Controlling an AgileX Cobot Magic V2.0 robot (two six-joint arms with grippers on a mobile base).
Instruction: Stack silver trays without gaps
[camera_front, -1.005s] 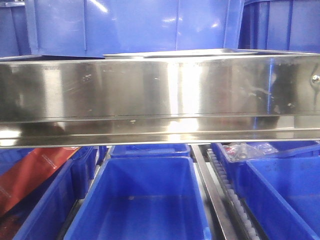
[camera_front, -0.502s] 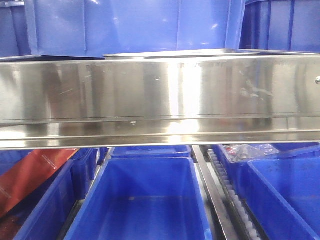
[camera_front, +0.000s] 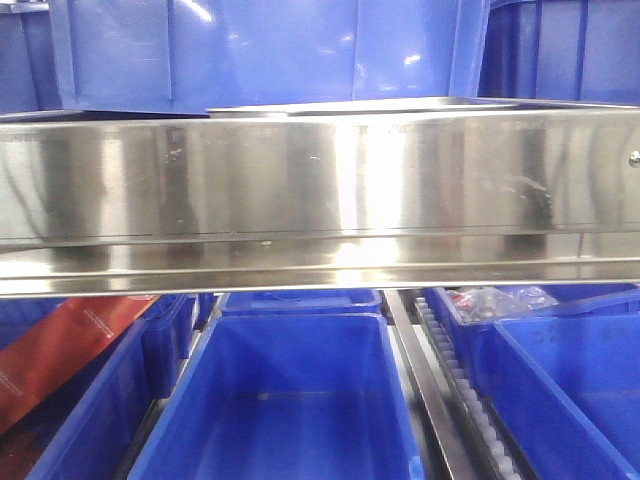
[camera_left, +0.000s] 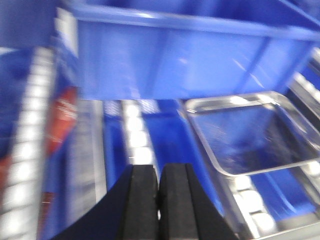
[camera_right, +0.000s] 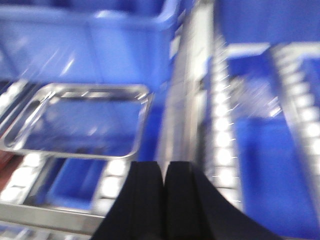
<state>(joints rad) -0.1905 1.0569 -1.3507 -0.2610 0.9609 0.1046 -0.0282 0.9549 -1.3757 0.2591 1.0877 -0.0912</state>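
A silver tray (camera_left: 255, 132) shows in the left wrist view, lying on the roller rack to the right of my left gripper (camera_left: 158, 175), which is shut and empty. The right wrist view shows a silver tray (camera_right: 80, 122) to the upper left of my right gripper (camera_right: 165, 172), also shut and empty. In the front view only a thin tray rim (camera_front: 360, 105) shows above the steel beam (camera_front: 320, 190); whether these are one tray or several I cannot tell. Both wrist views are blurred.
Blue plastic bins (camera_front: 290, 390) fill the lower rack, and large blue bins (camera_left: 190, 55) stand behind the tray. Roller tracks (camera_right: 220, 125) and steel rails run between bins. A red package (camera_front: 60, 345) lies in the lower left bin.
The front view barely differs; only the reflections on the steel beam shift slightly.
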